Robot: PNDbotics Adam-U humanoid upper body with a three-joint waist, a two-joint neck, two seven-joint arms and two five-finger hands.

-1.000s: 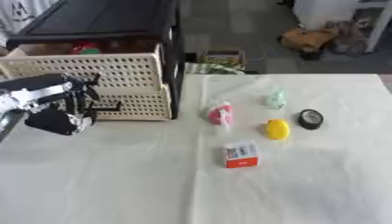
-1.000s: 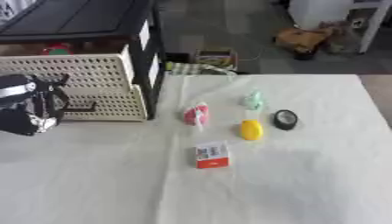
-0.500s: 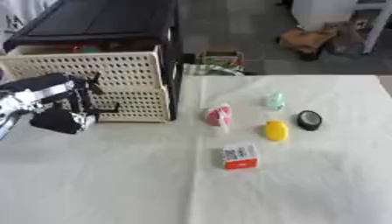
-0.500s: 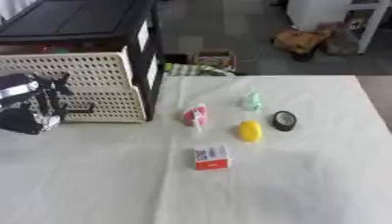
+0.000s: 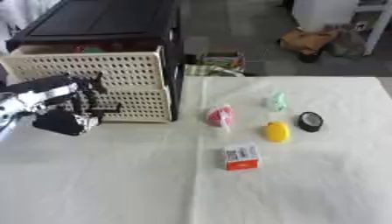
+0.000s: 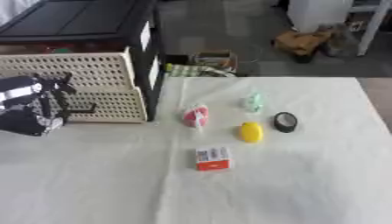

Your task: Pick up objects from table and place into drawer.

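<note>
Left hand [image 5: 65, 114], fingers curled on nothing, sits by the worktop's [image 5: 115, 183] left edge before the open drawer [image 5: 99, 76]; bare cloth separates it from the red-white box [image 5: 242, 156].

Five small items [image 5: 242, 156] lie by one drawer unit [image 5: 92, 83].

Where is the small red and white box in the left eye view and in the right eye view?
Left eye view: the red and white box lies on the table right of centre, below the yellow object.
Right eye view: the same box lies near the centre, again below and left of the yellow object.
Shared landmark: the black ring, right of the yellow object in both views.
</note>
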